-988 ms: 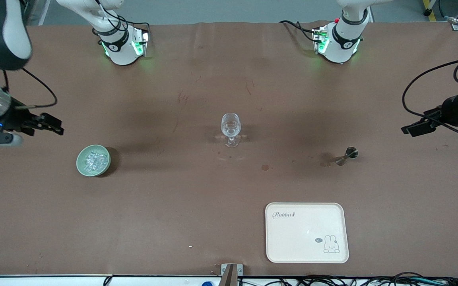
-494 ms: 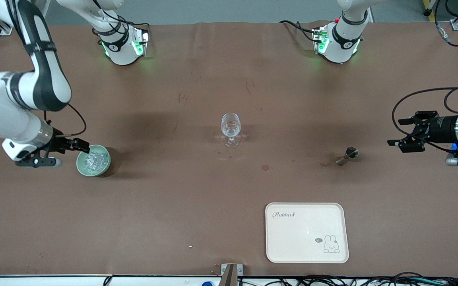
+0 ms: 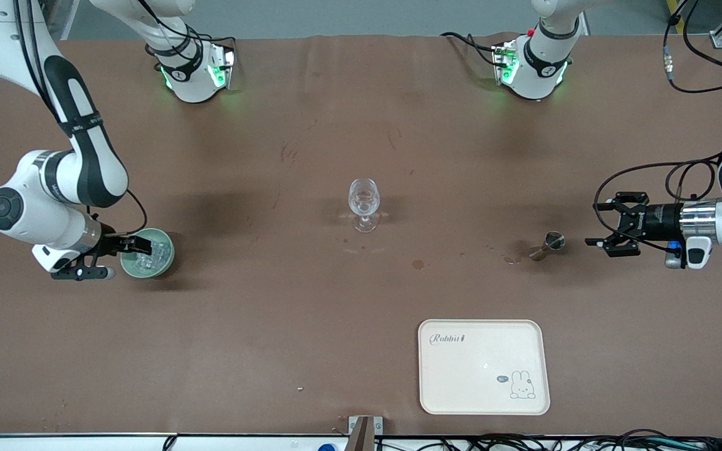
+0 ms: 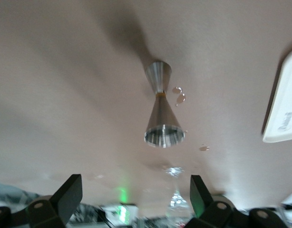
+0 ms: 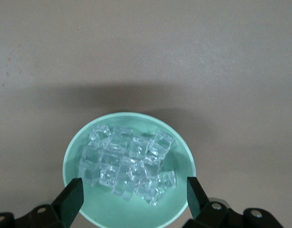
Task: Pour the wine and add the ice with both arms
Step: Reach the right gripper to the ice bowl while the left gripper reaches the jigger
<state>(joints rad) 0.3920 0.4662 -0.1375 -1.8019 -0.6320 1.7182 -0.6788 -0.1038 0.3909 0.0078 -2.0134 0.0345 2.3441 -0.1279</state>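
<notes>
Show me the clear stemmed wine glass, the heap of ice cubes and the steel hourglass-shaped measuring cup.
clear stemmed wine glass (image 3: pixel 363 195), front view, bowl
heap of ice cubes (image 5: pixel 128 164), right wrist view, middle
steel hourglass-shaped measuring cup (image 4: pixel 161 115), left wrist view, wider cone

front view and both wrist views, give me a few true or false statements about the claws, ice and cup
1. The heap of small clear ice cubes lies in a round pale green bowl. True.
2. The right claw is shut on an ice cube. False: it is open, over the bowl's rim.
3. The silver double-cone metal measuring cup stands upright. True.
4. The left claw holds the measuring cup. False: it is open, beside the cup, apart from it.
5. The clear stemmed wine glass stands on the cream rectangular tray. False: it stands on the brown table, farther from the front camera than the tray.
</notes>
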